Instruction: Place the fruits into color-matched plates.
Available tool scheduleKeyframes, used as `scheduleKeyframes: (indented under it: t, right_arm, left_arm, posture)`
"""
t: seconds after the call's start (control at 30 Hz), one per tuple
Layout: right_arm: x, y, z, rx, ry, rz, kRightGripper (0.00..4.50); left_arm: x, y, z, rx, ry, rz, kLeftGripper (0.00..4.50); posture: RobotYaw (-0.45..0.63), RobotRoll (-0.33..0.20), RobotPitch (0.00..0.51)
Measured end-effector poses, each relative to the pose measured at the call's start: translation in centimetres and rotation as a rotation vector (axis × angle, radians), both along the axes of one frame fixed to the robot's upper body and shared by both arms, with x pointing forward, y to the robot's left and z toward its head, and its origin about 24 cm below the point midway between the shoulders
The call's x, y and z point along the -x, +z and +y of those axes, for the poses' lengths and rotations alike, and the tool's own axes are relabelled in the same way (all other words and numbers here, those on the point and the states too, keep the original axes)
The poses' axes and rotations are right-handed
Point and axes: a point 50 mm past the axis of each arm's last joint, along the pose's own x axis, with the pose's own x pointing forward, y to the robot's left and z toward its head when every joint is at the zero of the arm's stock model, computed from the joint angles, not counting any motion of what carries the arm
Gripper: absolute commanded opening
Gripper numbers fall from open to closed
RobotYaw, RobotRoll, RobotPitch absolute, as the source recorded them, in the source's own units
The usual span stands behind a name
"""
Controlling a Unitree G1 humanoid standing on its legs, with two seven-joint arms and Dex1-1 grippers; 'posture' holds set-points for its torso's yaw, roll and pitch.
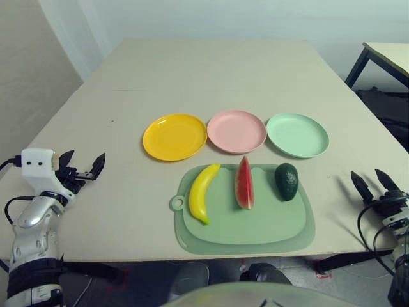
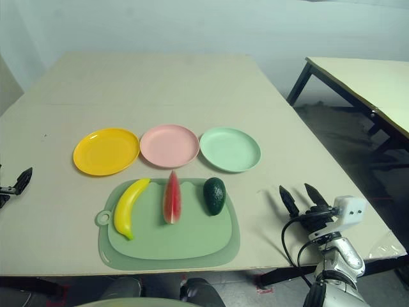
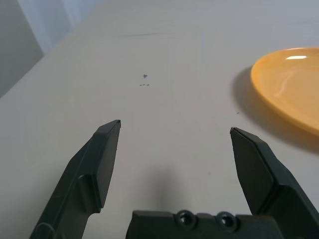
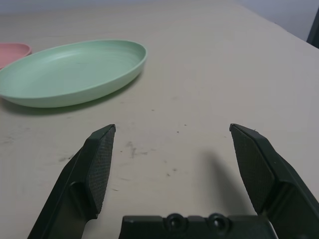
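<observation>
– Yellow first? Looking at a curved, smooth yellow toy banana, lying along the left side of a pale green cutting mat. Probably handling light and stiff, perhaps a little slippery.

– Then taking hold across the middle of the curve, squarely, and keeping off the narrow ends. What about the pincers?

– Standing wide apart and empty, both: left pincer hovering left of the mat, right pincer hovering off to the right.

– And the other fruits?

– Seeing a red watermelon wedge with a green rind lying mid-mat, its far tip reaching past the mat's edge; likely firm, but narrowing at the top, so better gripping low across the flanks. Also seeing a dark green, rounded avocado resting on the right; probably rolling if pinched off-centre, so closing around its widest part.

– Any room for moving?

– Finding bare beige counter on both sides, but little beyond the mat's near edge. Seeing a round yellow plastic plate, a round pink plastic plate and a round mint green plastic plate sitting rim beside rim just past the mat.

– So lifting clear of those rims, lowering gently and avoiding nudging a neighbour.
</observation>
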Motion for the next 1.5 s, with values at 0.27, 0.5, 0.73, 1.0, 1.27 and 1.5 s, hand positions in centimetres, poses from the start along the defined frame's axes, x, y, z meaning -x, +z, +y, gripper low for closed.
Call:
scheduleKeyframes:
  t: [0.27,0.5,0.73,1.0,1.27,1.5]
  right_arm:
    - [-0.1,0.0,0.1,-0.012,0.017,0.006,4.50]
    - [0.6,0.0,0.1,0.011,0.082,0.004,4.50]
    - [2.3,1.0,-0.4,0.056,0.217,0.012,4.50]
    - [4.7,4.5,2.8,0.100,0.485,0.026,4.50]
    - [0.4,12.2,4.7,0.498,0.629,0.052,4.50]
    - [-2.2,18.0,11.0,0.915,0.950,0.008,4.50]
  left_arm:
    - [-0.3,0.4,-6.4,0.013,-0.580,0.005,4.48]
    - [0.5,0.6,-9.8,-0.091,-1.069,0.166,4.48]
    - [0.8,1.7,-10.9,-0.160,-1.269,0.157,4.48]
    - [0.1,1.6,-13.1,-0.151,-1.356,0.107,4.48]
    - [-0.8,2.2,-12.7,-0.177,-1.386,0.120,4.48]
    - [-1.5,2.5,-12.2,-0.197,-1.362,0.111,4.48]
  posture:
    - [0.12,0.000,0.000]
    - [0.07,0.000,0.000]
    - [0.03,0.000,0.000]
    - [-0.06,0.000,0.000]
    - [-0.10,0.000,0.000]
    - [-0.09,0.000,0.000]
